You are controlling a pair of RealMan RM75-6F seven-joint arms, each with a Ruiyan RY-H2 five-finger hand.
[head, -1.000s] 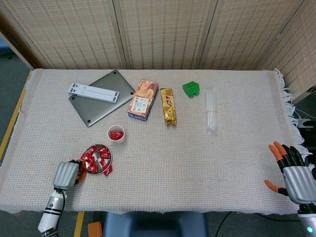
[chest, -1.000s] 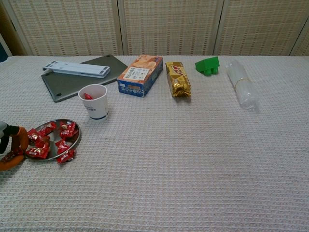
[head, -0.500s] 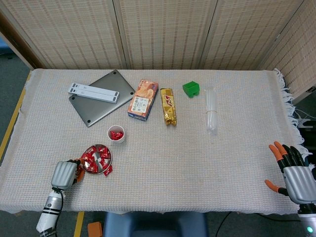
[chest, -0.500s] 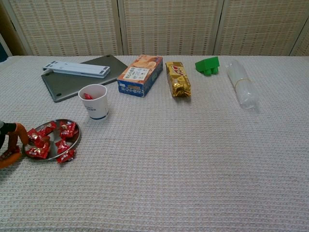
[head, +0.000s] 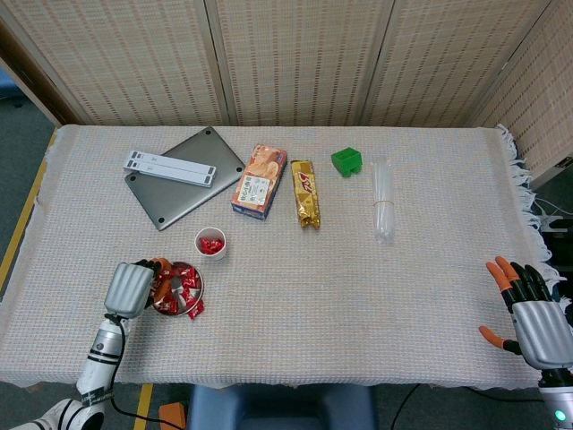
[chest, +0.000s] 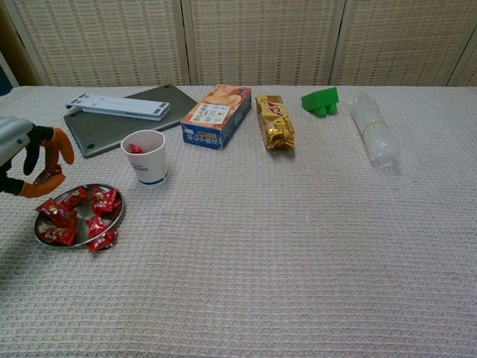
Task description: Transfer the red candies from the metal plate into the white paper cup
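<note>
- The left hand (chest: 30, 160) hangs above the left rim of the metal plate (chest: 112, 221), clear of the surface (chest: 298, 261), and pinches one red candy (chest: 49, 176) between its orange fingertips (chest: 62, 146).
- In the head view the same hand (head: 131, 288) overlaps the plate's left edge, so the pinched candy is hard to pick out there.
- The plate lies near the front left corner of the cloth-covered surface and holds several more red candies (chest: 82, 212); one wrapper (chest: 102, 241) hangs over the plate's front rim onto the cloth.
- The white paper cup (chest: 144, 156) stands upright just behind and to the right of the plate, apart from it, with red candy (head: 211, 244) already inside.
- The right hand (head: 530, 312) shows only in the head view, at the front right corner of the surface, fingers spread apart and holding nothing.
- Behind the cup lies a closed grey laptop (head: 183, 176) with a white strip-shaped item (head: 170, 165) resting across its lid.
- To the right along the back of the surface: an orange snack box (chest: 216, 116), a gold packet (chest: 274, 121), a green block (chest: 321, 100) and a sleeve of clear plastic cups (chest: 373, 138) lying on its side.
</note>
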